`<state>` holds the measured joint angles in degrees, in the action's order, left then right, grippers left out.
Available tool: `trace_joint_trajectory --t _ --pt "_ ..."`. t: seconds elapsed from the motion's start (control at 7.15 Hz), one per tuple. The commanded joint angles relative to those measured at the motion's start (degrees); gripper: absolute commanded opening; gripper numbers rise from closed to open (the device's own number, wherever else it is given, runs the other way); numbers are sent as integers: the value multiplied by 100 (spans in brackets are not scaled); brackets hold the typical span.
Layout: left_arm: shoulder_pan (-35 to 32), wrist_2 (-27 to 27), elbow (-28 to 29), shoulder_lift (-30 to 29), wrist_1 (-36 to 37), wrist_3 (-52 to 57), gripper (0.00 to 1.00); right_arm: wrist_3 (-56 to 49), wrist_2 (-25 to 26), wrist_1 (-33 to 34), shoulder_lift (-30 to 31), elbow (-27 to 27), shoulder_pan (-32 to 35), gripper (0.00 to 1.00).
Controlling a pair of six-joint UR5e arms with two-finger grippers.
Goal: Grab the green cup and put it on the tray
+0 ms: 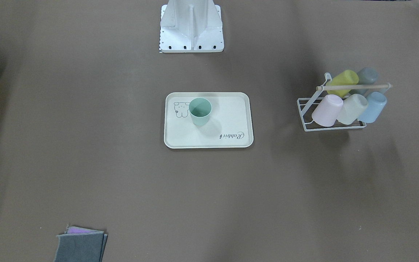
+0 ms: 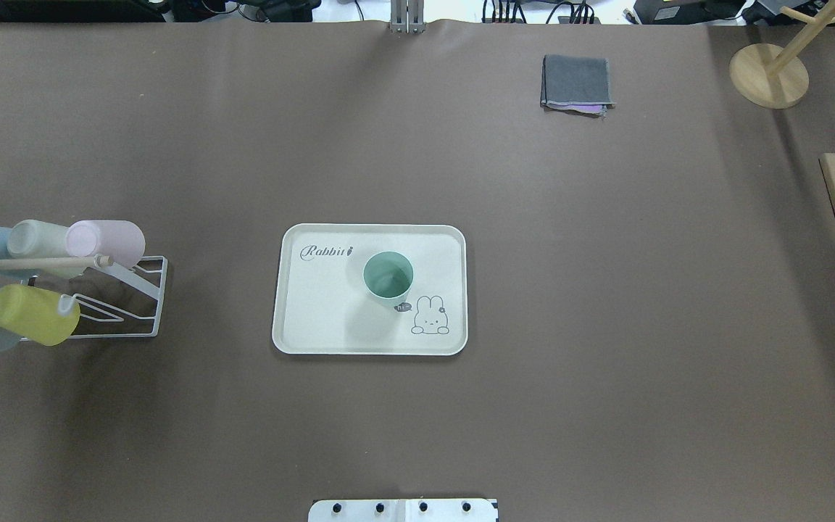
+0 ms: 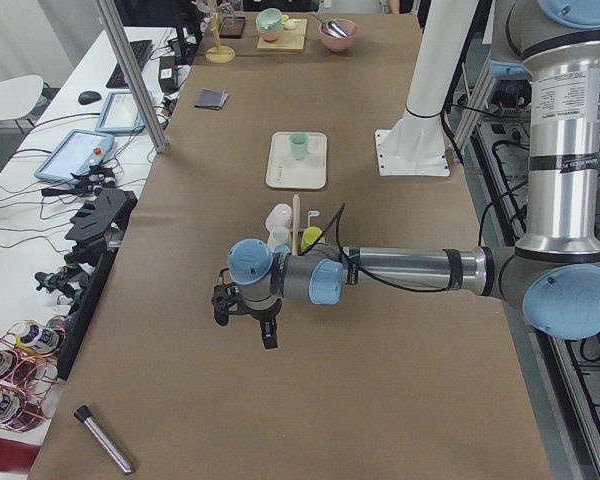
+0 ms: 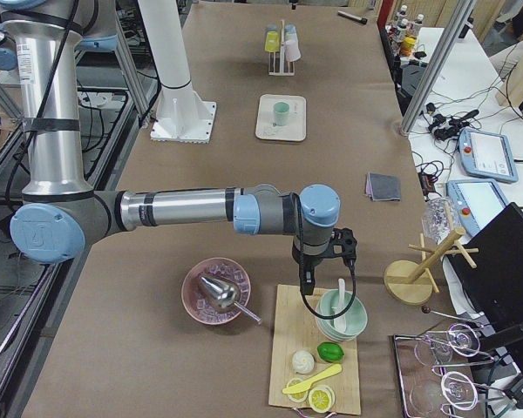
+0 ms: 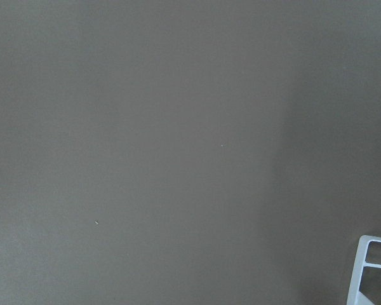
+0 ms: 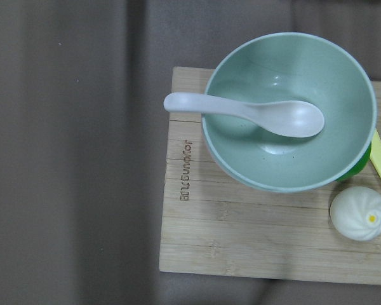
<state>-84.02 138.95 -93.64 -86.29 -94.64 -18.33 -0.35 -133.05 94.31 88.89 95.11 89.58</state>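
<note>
Left gripper (image 3: 247, 316) hangs beside cup rack (image 3: 295, 222), right gripper (image 4: 320, 261) over wooden board (image 4: 288, 335); spread of both: fully open. Green cup (image 1: 200, 111) upright on tray (image 1: 228, 113), frame centre, so placement looks complete, both arms well apart from it

Green cup (image 1: 200, 111): mint-green handleless tumbler, slightly tapered, upright, mouth up, empty, standing on the tray (image 1: 227, 120). In the overhead view it sits just off tray centre toward 2 o'clock, with the cartoon animal drawing just beside it at its 5 o'clock and the "Rabbit" script at its 10 o'clock. Tray: cream, rectangular, rounded corners, raised rim, flat on the brown counter (image 2: 606, 290), roughly mid-counter.
</note>
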Motion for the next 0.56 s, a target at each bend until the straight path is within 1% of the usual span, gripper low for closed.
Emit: trace_joint_trajectory --t 0.0,0.42 --pt "-185 203 -180 15 305 31 98 0 15 0 -3 -18 -2 100" --pt "-229 176 -163 33 306 31 98 0 42 0 -38 -54 -2 100"
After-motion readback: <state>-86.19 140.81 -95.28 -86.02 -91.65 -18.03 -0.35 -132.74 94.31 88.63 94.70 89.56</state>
